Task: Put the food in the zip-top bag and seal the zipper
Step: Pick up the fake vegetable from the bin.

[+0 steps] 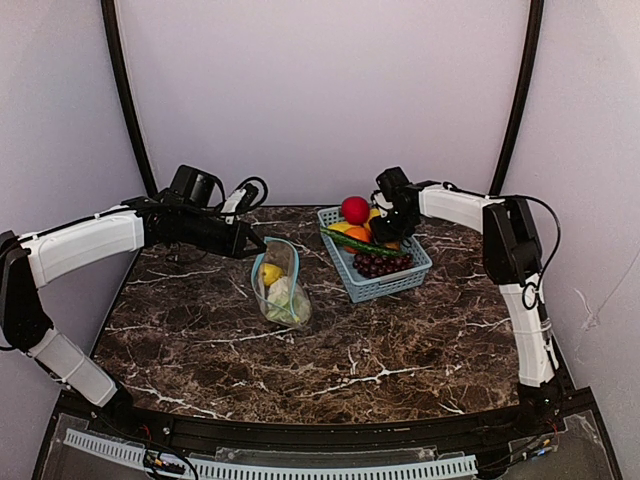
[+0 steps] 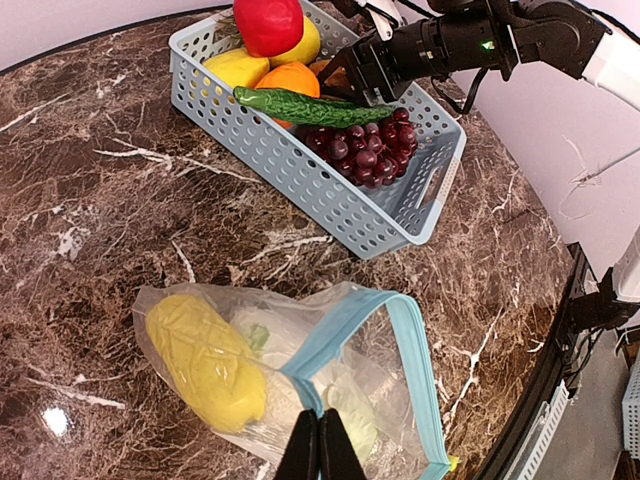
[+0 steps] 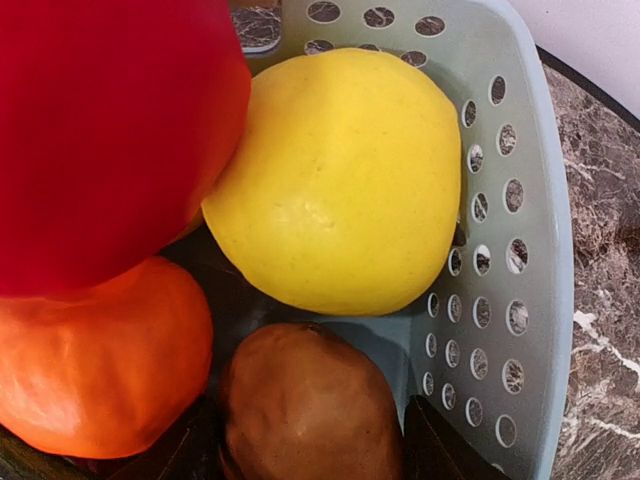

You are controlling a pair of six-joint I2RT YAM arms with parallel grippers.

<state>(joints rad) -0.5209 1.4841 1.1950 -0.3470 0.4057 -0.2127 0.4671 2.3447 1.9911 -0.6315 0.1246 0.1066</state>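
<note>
Marble-patterned table [image 1: 400,350] carried the blue basket [image 2: 330,195], where your right gripper [image 3: 320,455] hung with jaws apart on either side of a brown piece [image 3: 305,400]; contact could not be confirmed. Your left gripper [image 2: 320,450] was pinched closed on the zip-top bag [image 2: 290,335] at its zipper [image 2: 410,360]. Just beyond those jaws, inside the bag, lay the yellow fruit [image 2: 205,365] and the cauliflower [image 2: 352,395].
</note>
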